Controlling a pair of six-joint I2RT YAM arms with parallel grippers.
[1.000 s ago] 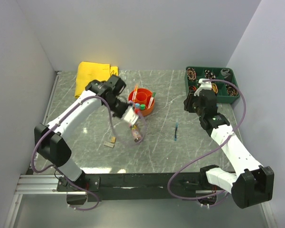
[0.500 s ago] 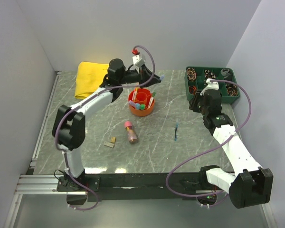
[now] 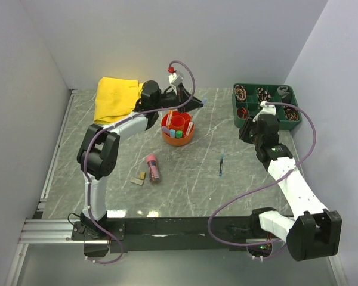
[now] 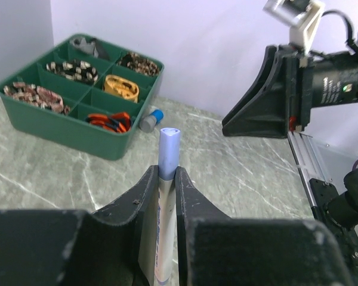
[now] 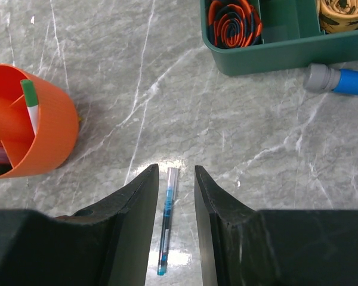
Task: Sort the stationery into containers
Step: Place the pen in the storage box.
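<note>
The orange organiser bowl (image 3: pixel 178 128) stands at mid-table with several pens upright in it; it also shows in the right wrist view (image 5: pixel 48 134). My left gripper (image 3: pixel 197 102) is raised behind and right of the bowl, shut on a lilac stick (image 4: pixel 168 149) whose tip (image 3: pixel 206 100) points right. A pink-capped clear tube (image 3: pixel 152 168) and small tan/blue blocks (image 3: pixel 139 177) lie in front of the bowl. A blue pen (image 3: pixel 221 165) lies to the right. My right gripper (image 5: pixel 174 170) is open above it, with the pen (image 5: pixel 167 220) showing between the fingers.
A green divided tray (image 3: pixel 265 113) with small items stands at the back right, also in the left wrist view (image 4: pixel 59 128). A grey-and-blue cap-like piece (image 5: pixel 337 80) lies beside it. A folded yellow cloth (image 3: pixel 116 98) lies at the back left. Walls enclose three sides.
My left arm swung from low over the tube up to the back, with the lilac stick in the gripper. The tube rolled left. My right arm shifted slightly.
</note>
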